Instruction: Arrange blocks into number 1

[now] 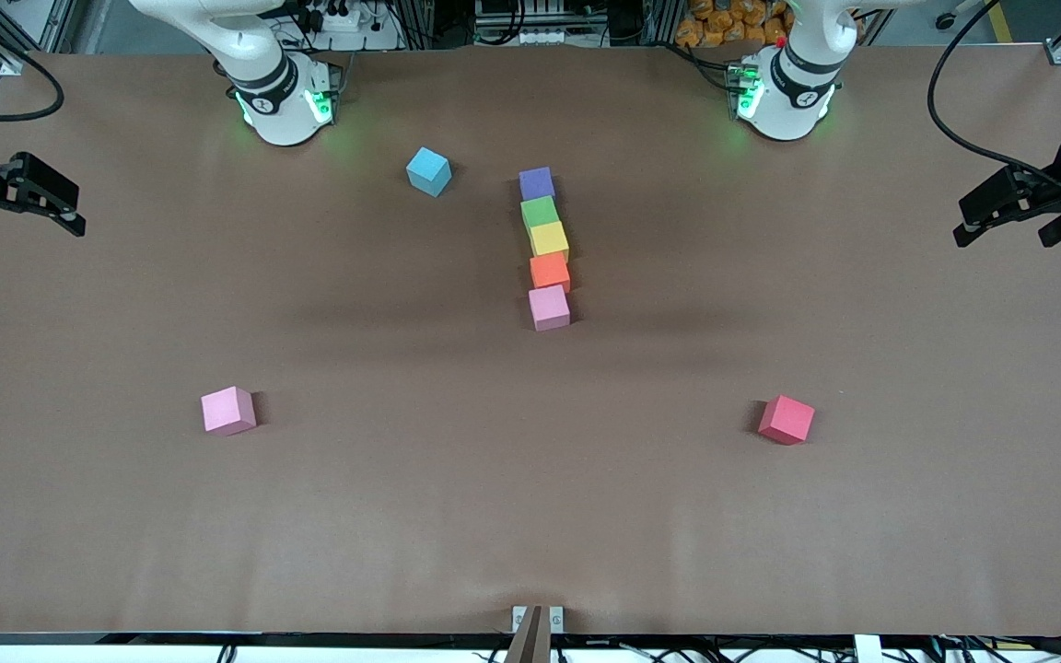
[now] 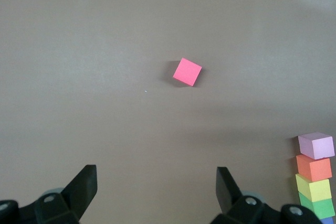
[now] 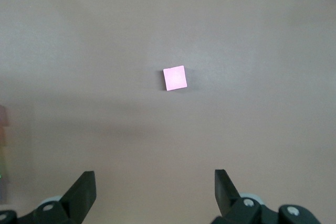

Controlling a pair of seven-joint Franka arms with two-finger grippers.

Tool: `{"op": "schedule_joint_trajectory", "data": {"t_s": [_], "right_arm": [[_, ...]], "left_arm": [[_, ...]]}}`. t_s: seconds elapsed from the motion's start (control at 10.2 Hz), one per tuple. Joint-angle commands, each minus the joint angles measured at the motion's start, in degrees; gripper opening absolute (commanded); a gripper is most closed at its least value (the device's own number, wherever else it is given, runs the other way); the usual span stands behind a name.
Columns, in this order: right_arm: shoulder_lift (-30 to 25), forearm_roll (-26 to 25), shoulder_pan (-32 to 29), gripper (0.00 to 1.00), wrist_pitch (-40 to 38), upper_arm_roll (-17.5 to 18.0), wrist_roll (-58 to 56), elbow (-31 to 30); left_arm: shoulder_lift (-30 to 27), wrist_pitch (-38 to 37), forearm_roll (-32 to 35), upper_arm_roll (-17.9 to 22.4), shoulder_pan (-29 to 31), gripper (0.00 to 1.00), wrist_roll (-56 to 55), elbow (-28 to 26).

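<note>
Five blocks stand in a straight touching line near the middle of the desk [image 1: 125,552], running toward the front camera: purple block [image 1: 537,183] farthest, then green block [image 1: 540,213], yellow block [image 1: 549,239], orange block [image 1: 550,272] and light pink block [image 1: 549,307] nearest. A blue block [image 1: 428,171] sits apart from the line, toward the right arm's end and about level with the purple one. Nearer the front camera lie two loose cubes, well apart from the line: a pink block [image 1: 228,410] toward the right arm's end and a red block [image 1: 787,419] toward the left arm's end. The left end effector [image 1: 1014,214] hangs released and empty over the desk's edge at the left arm's end, its fingers spread wide in the left wrist view. The right end effector [image 1: 29,204] hangs likewise released and empty over the desk's edge at the right arm's end.
</note>
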Motion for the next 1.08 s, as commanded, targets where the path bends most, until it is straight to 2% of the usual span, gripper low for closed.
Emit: {"op": "schedule_joint_trajectory", "data": {"t_s": [0.0,0.98], "right_arm": [[0.0,0.8,-0.2,1.00,-0.8,-0.1,-0.7,0.8],[0.3,0.0,-0.2,1.00,-0.7,0.3,-0.9,0.9]], "left_arm": [[-0.1,-0.7,-0.5,0.4,0.4,1.00,1.5,-0.1],[-0.1,-0.7,-0.4,0.5,-0.3,1.00,1.1,-0.1]]}}
